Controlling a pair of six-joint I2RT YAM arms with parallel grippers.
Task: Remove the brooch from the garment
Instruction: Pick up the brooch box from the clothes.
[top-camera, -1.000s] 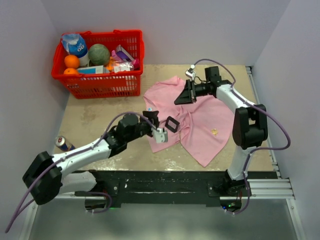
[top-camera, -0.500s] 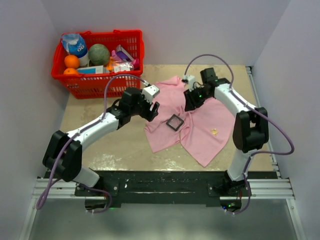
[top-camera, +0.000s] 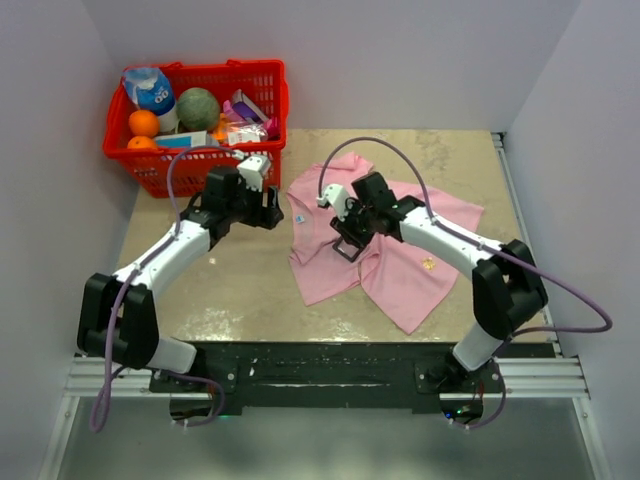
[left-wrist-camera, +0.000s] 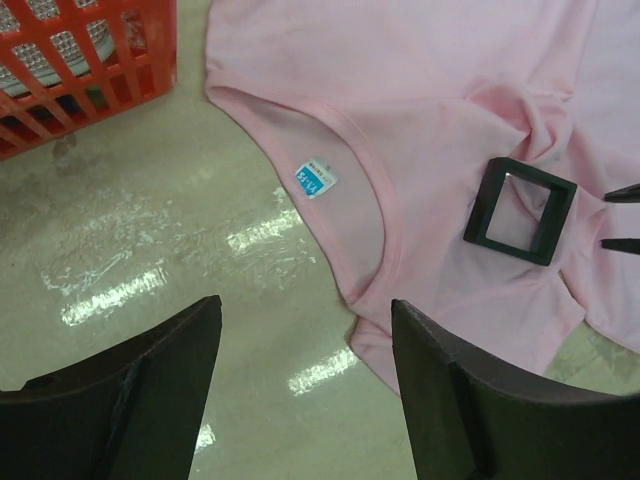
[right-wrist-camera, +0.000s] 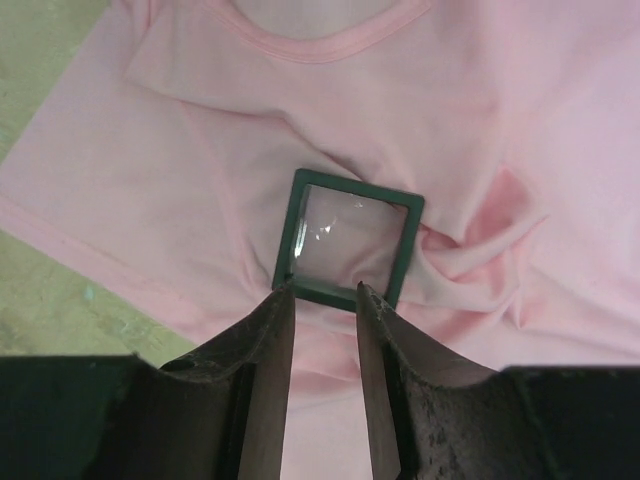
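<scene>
Top external | left pincer (left-wrist-camera: 303, 322) wide | right pincer (right-wrist-camera: 325, 291) narrow, by black frame (right-wrist-camera: 348, 242) on garment (right-wrist-camera: 500, 100) | brooch (top-camera: 428, 264) apart, uncovered

**Q:** What kind of place is shown?

**A:** A robotics laboratory test cell. Plain pale walls (top-camera: 400, 60) enclose a scuffed beige worktop (top-camera: 250, 290). A cabled left arm (top-camera: 170, 250) and right arm (top-camera: 450, 240) stand on a black base (top-camera: 330, 370) with aluminium rails (top-camera: 560, 375). A red basket (top-camera: 200, 170) holds assorted groceries.
</scene>
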